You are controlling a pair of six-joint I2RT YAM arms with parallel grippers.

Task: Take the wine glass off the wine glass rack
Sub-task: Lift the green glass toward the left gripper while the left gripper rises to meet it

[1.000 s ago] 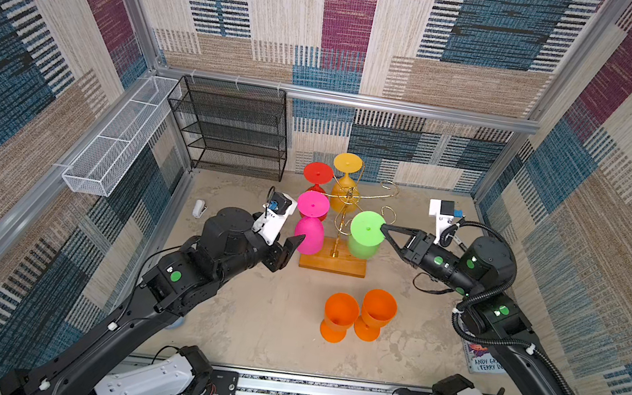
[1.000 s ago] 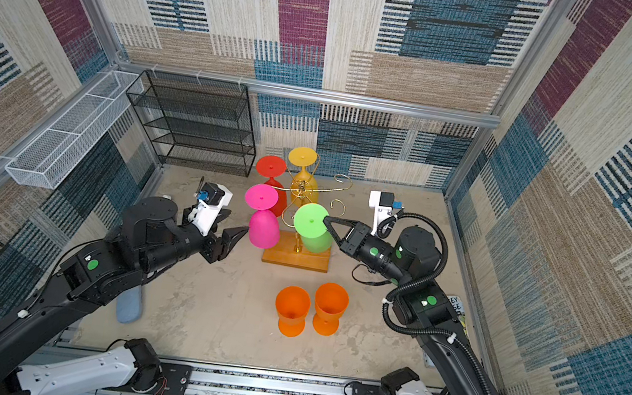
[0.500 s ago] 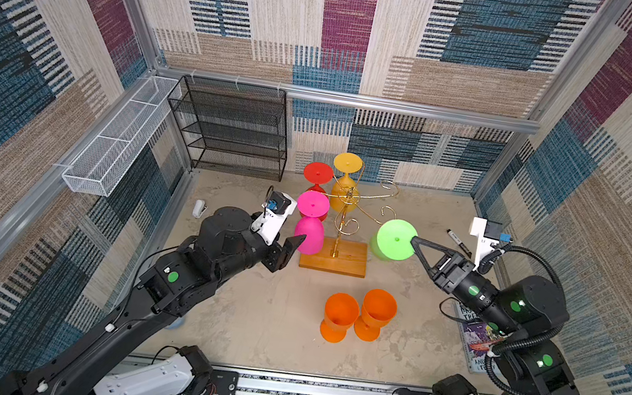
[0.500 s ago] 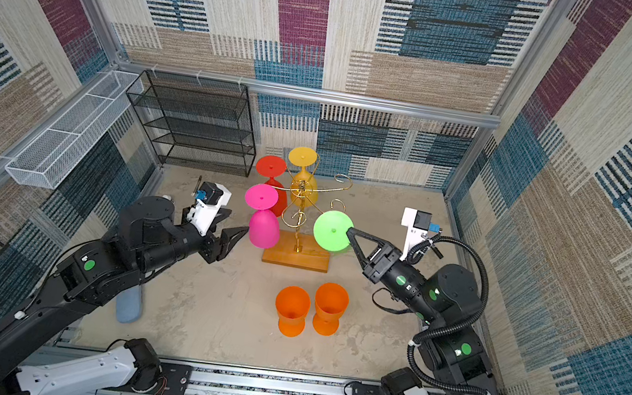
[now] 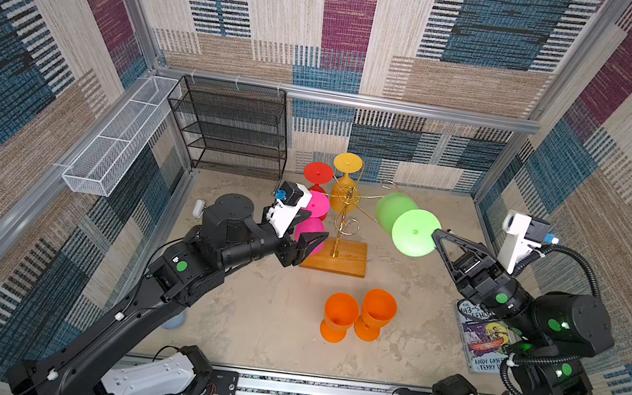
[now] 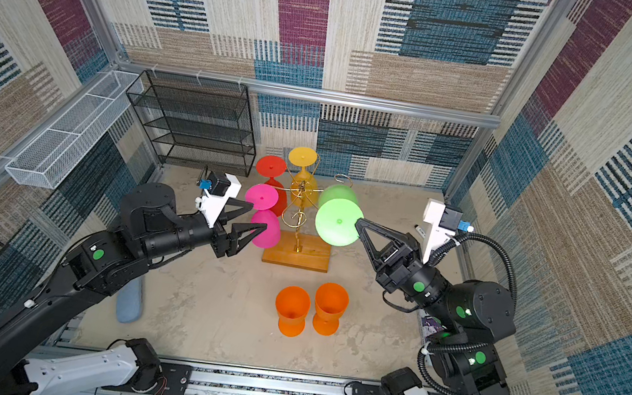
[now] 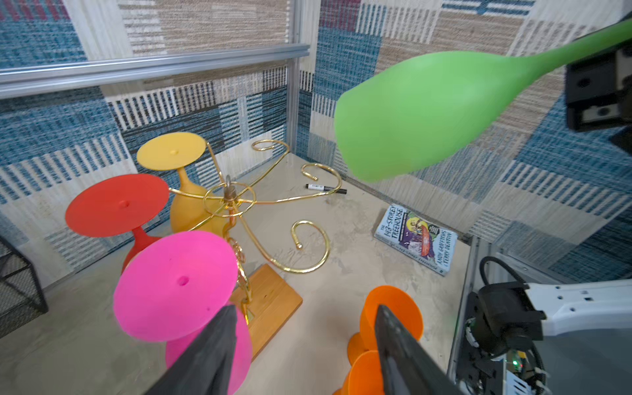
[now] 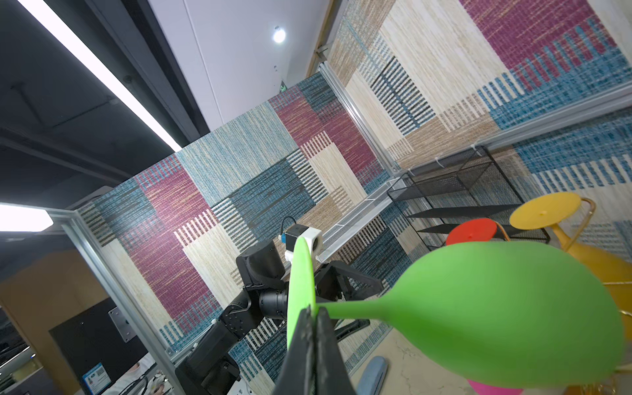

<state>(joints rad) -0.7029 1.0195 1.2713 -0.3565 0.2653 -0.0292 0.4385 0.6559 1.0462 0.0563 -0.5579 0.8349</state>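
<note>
Front of the cell: two orange glasses [image 5: 377,310] are standing upright side by side, just in front of the wine glass rack [image 5: 343,259]. A book [image 5: 482,343] is lying flat off to the right, partly under the right arm.

right gripper [image 5: 436,234] is clamping the green wine glass [image 5: 412,233] by the rim of its foot, jaws pinched tight on it; the right wrist view is showing this clearly. The glass is hanging in the air on its side, bowl pointing toward the rack. The left wrist view is showing it clear of the wire arms, above and to the right of the stand.

left gripper [image 6: 258,216] is hovering just beside the pink glass [image 5: 315,204], jaws spread, gripping nothing. Can't tell if a finger is touching the pink foot.

The rack is standing mid-floor between the two grippers. The pink glass, red glass [image 5: 317,173] and yellow glass [image 5: 347,163] are hanging on it bowl-down.

Further back, a marker [image 7: 325,187] is lying on the floor, the black mesh shelf [image 5: 231,128] is standing against the back wall, and the white wire basket [image 5: 116,141] is hanging on the left wall.
</note>
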